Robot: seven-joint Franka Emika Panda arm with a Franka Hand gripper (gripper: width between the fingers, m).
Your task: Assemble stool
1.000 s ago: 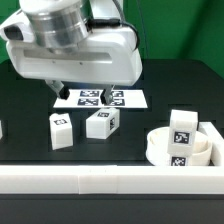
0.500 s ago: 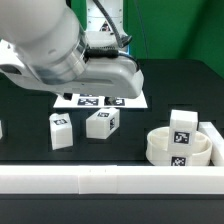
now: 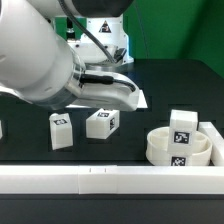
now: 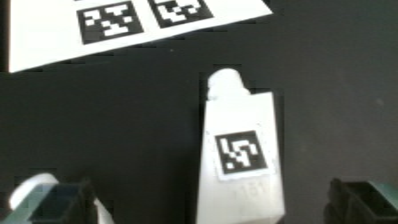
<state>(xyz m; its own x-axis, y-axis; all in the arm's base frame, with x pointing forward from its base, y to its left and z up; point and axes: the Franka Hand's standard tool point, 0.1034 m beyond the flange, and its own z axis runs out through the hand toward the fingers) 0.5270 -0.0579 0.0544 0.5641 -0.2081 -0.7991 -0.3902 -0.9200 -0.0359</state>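
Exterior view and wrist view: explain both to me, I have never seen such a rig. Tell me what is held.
The big white machine is a robot arm. The exterior view watches the table from off the arm; the wrist view sits on the arm's wrist, looking past its pincer. On the black table lie three white block legs, a round seat, the marker board and a long white rail. The pincer is open and holds nothing; one leg lies beneath it.

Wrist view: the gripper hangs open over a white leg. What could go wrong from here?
The leg lies slightly askew between the open gripper's fingers, so closing might twist it or grip it crookedly. The marker board lies close by; a descending finger could perhaps catch its edge.
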